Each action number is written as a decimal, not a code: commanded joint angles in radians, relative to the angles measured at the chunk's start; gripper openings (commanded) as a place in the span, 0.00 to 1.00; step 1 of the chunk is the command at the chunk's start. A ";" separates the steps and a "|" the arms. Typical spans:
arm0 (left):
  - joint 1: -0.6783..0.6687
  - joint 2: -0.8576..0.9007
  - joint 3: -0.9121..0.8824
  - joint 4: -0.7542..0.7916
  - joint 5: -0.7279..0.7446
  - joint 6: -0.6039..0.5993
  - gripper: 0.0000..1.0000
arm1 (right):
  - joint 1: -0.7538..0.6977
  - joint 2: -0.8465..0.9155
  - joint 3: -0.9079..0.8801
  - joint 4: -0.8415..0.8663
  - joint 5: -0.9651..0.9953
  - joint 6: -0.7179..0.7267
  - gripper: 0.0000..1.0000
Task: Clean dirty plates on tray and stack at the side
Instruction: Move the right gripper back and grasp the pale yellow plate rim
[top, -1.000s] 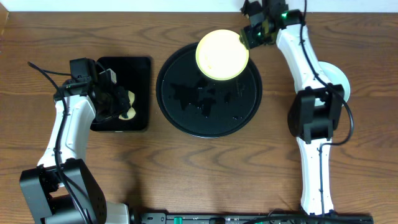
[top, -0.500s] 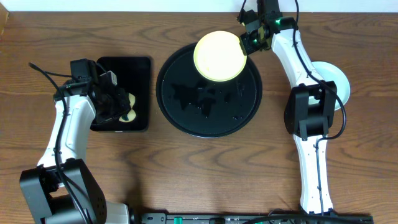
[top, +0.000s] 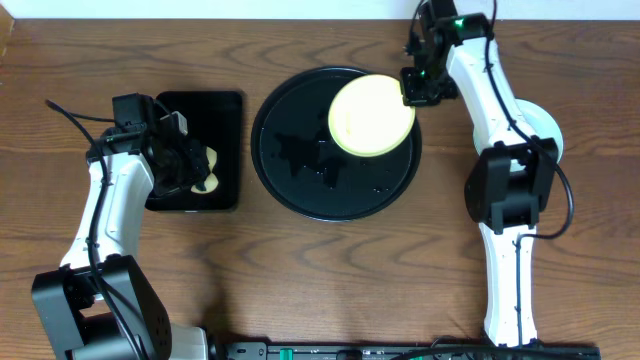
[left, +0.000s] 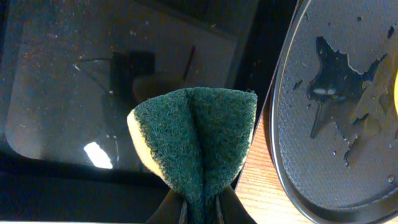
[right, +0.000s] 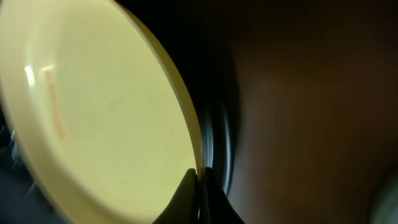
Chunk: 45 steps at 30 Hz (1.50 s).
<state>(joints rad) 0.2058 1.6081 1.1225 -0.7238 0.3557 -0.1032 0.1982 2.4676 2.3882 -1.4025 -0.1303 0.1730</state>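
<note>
The pale yellow plate (top: 369, 117) hangs over the far right part of the round black tray (top: 300, 165). My right gripper (top: 412, 88) is shut on the plate's right rim. In the right wrist view the plate (right: 93, 112) shows a faint orange smear, and the fingers (right: 200, 182) pinch its edge above the tray's rim (right: 219, 143). A pale plate (top: 548, 122) lies on the table at the right, partly hidden by the right arm. My left gripper (top: 190, 170) is shut on a green and yellow sponge (left: 198, 140) over the rectangular tray.
The smaller rectangular black tray (top: 222, 115) lies left of the round one, and its wet floor (left: 56, 81) shows in the left wrist view. The round tray (left: 339, 143) has puddles of water on it. Bare wood table (top: 330, 280) lies in front.
My right gripper has carried the yellow plate to the right and nearer, from the tray's far edge to over its right part. The left arm has not moved.
</note>
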 joint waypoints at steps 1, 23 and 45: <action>0.000 -0.007 -0.006 0.002 -0.010 0.014 0.09 | 0.039 -0.028 -0.015 -0.043 0.005 0.194 0.01; 0.000 -0.007 -0.006 -0.004 -0.009 0.014 0.09 | 0.189 -0.028 -0.192 0.130 0.137 0.052 0.16; 0.000 -0.007 -0.006 -0.004 -0.010 0.014 0.09 | 0.189 -0.028 -0.367 0.383 0.077 -0.010 0.05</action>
<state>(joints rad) 0.2058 1.6081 1.1225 -0.7258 0.3553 -0.1032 0.3916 2.4371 2.0533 -1.0264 -0.0669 0.1711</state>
